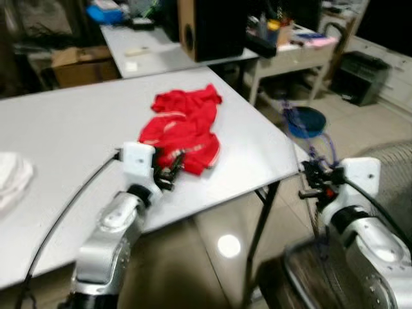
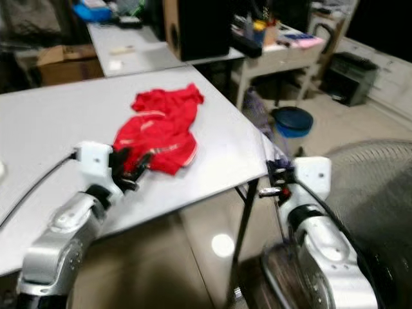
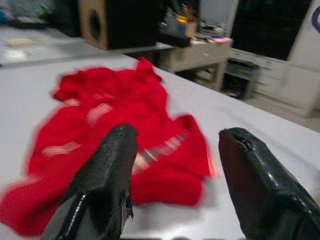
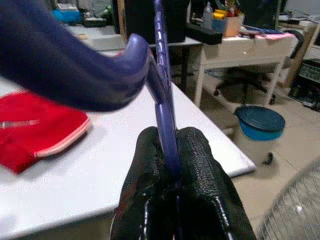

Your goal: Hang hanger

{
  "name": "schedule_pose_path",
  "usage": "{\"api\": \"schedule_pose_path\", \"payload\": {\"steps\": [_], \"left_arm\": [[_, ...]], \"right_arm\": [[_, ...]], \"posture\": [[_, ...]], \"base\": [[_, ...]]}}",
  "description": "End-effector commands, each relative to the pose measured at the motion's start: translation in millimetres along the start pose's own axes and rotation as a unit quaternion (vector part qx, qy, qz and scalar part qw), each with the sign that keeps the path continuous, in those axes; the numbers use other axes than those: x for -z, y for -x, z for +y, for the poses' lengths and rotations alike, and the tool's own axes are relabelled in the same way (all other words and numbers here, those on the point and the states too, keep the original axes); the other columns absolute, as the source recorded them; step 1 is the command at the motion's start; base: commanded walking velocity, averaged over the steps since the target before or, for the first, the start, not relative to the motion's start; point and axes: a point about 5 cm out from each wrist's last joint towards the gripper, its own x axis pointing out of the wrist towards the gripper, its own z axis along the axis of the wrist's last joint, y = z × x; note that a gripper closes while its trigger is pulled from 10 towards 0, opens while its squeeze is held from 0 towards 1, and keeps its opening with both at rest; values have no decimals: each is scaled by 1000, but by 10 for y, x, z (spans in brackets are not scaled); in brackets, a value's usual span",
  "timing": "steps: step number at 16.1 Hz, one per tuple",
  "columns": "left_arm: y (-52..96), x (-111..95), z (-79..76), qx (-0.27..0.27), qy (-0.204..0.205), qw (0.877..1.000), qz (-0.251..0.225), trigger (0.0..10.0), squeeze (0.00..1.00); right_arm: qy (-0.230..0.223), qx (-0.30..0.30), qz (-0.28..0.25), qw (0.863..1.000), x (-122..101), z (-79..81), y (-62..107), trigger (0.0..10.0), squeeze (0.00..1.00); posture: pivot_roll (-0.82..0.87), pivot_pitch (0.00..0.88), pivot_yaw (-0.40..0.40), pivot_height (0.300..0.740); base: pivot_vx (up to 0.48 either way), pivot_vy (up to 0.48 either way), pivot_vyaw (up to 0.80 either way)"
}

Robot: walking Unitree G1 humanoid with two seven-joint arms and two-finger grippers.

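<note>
A crumpled red garment (image 1: 183, 127) lies on the grey table (image 1: 77, 135) near its right edge. My left gripper (image 1: 168, 171) hovers open just short of the garment's near hem, its fingers (image 3: 105, 170) spread with the red cloth (image 3: 125, 135) straight ahead. Off the table's right corner, my right gripper (image 1: 310, 182) is shut on a purple-blue plastic hanger (image 4: 162, 85), whose body rises from between the pads (image 4: 200, 175). The hanger (image 1: 308, 132) stands up blurred above that gripper.
A white cloth (image 1: 11, 177) lies at the table's left edge. A second table (image 1: 154, 51) with a black speaker (image 1: 209, 26) stands behind. A blue basin (image 1: 308, 121) sits on the floor to the right, and a fan grille (image 2: 380, 212) is close by my right arm.
</note>
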Motion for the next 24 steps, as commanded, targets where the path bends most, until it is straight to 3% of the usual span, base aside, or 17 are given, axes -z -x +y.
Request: {"api": "schedule_pose_path", "payload": {"steps": [1,8,10,11,12,15,19,20,21,24], "left_arm": [[15,-43,105,-17,-8,1000,-6,10000,1000],[-70,100,248,-10,-34,999,36,10000,1000],[-114,124,360,-25,-60,997,53,10000,1000],[-170,142,404,-21,-78,995,66,10000,796],[-221,174,428,-11,-93,992,82,10000,0],[-296,297,510,16,-107,986,126,10000,0],[-257,459,580,48,-102,978,177,10000,0],[-262,474,598,46,-103,977,179,7216,0],[-288,473,635,38,-104,978,177,157,0],[-360,419,666,43,-105,980,163,0,0]], "right_arm": [[-1,-14,-17,1000,-59,60,-29,10000,0],[2,-26,-22,999,-71,99,-46,10000,0],[3,-28,-21,999,-64,101,-44,10000,0],[5,-25,-21,999,-58,95,-50,10000,0],[7,-21,-21,1000,-52,87,-56,10000,0],[8,-28,-16,999,-34,85,-51,10000,0],[16,-43,-7,999,1,121,-42,10000,0],[17,-43,-7,999,2,121,-42,10000,0],[18,-44,-7,999,2,120,-47,10000,0],[22,-48,-10,999,-7,136,-72,10000,0]], "posture": [[-93,0,-25,740],[-93,0,-13,740],[-93,0,-9,740],[-94,0,-2,740],[-97,0,3,740],[-102,0,9,740],[-112,0,21,740],[-112,0,21,740],[-113,0,22,740],[-115,0,28,740]], "base": [[416,0,0],[117,0,0],[0,0,0],[0,0,0],[0,0,0],[0,0,0],[0,0,0],[0,0,0],[0,0,0],[0,0,0]]}}
